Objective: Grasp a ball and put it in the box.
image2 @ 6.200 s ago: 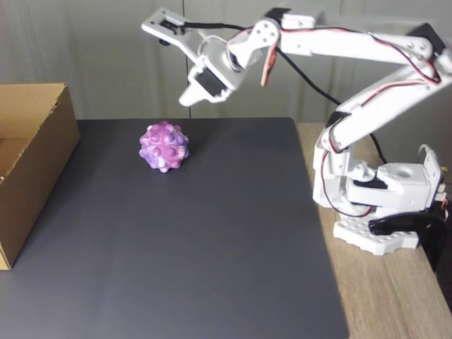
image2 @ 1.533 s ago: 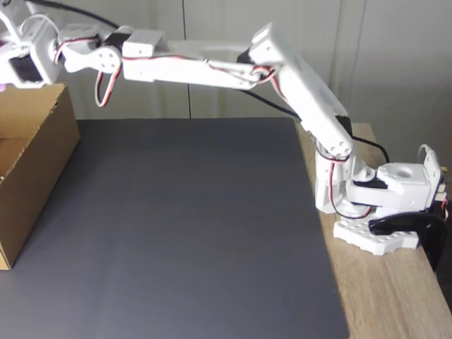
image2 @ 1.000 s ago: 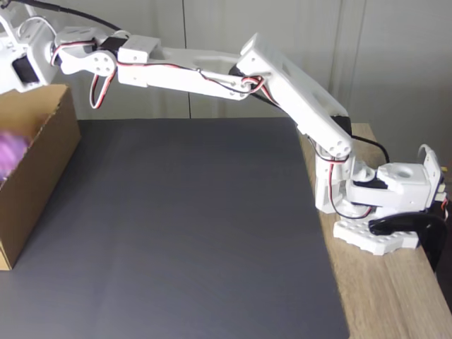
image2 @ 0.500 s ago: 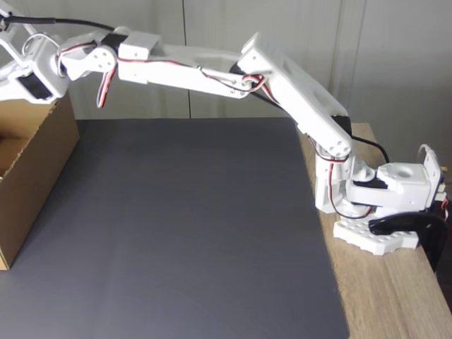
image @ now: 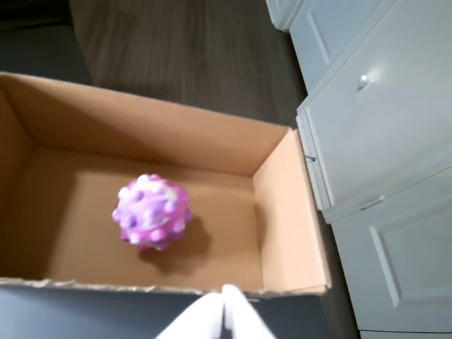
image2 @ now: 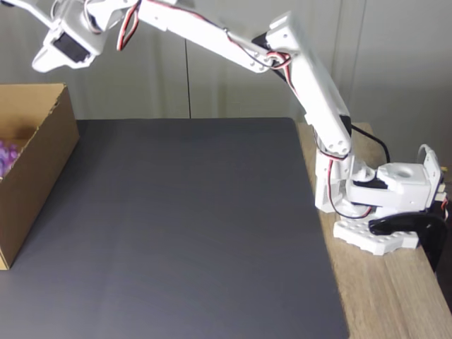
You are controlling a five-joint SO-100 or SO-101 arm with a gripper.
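Raised since half a second ago, the arm now sits higher above the box (image2: 32, 155) at the worktop's (image2: 191, 226) left edge. One ball (image: 151, 212), knobbly, marbled pink, purple and white, is seen on the floor of the one brown cardboard box. Gripper (image: 224, 314) fingertips appear closed together, nothing held.

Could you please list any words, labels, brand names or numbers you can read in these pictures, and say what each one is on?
There is none to read in either view.
The box is plain brown cardboard with no print.
The ball bears only its marbled colours.
The arm and the white cabinet doors show no lettering.
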